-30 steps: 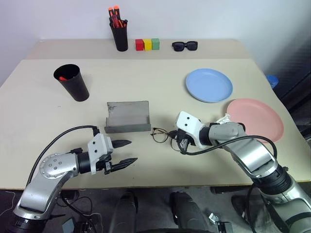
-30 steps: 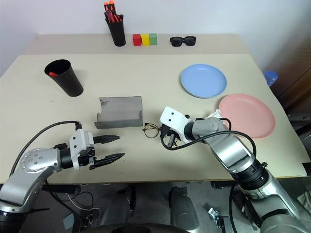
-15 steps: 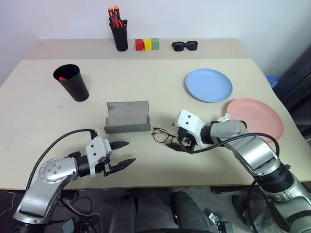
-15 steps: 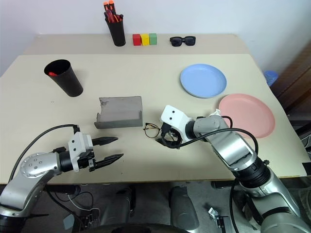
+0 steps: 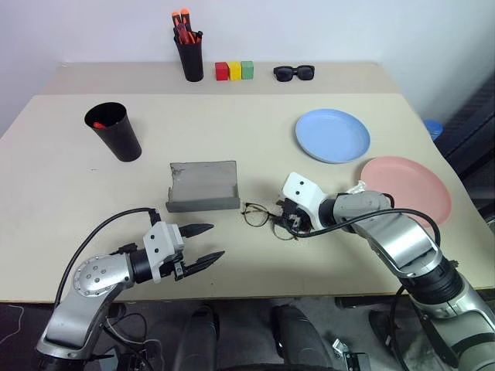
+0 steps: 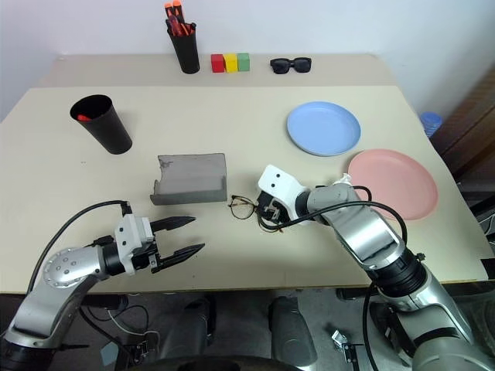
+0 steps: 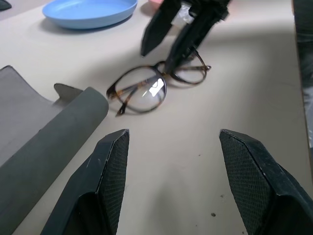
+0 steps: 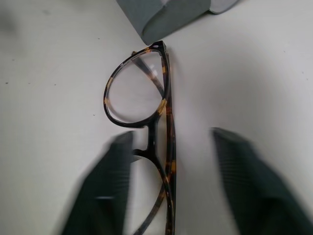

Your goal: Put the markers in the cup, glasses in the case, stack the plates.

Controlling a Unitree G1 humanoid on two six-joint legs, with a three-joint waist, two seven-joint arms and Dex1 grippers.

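**Inspector:** Step in hand?

**Assistant:** The spectacles step, by my judgement; the right gripper (image 5: 283, 226) stands over the glasses (image 5: 261, 216), which lie flat on the table (image 5: 255, 147) just beside the near right corner of the case (image 5: 203, 185); the case lies open and nothing is in it.

**Inspector:** Fingers?

**Assistant:** On the right, the fingers (image 8: 105, 196) are spread, one either side of the frame near the bridge; the frame lies on the table between them and is not gripped (the right wrist view blurs them, so they look to be in motion). The left gripper (image 5: 203, 243) hovers at the near edge, released and holding nothing.

**Inspector:** Remaining items?

**Assistant:** A red cap shows inside the cup (image 5: 114, 131); whether both markers are in it I cannot tell. The blue plate (image 5: 332, 135) and pink plate (image 5: 408, 188) lie side by side, not stacked.

**Inspector:** Next move?

**Assistant:** In my judgement, to pinch the thin frame at the bridge, lift it level, and carry it the short way left into the case; the plastic frame could easily slip or snag.
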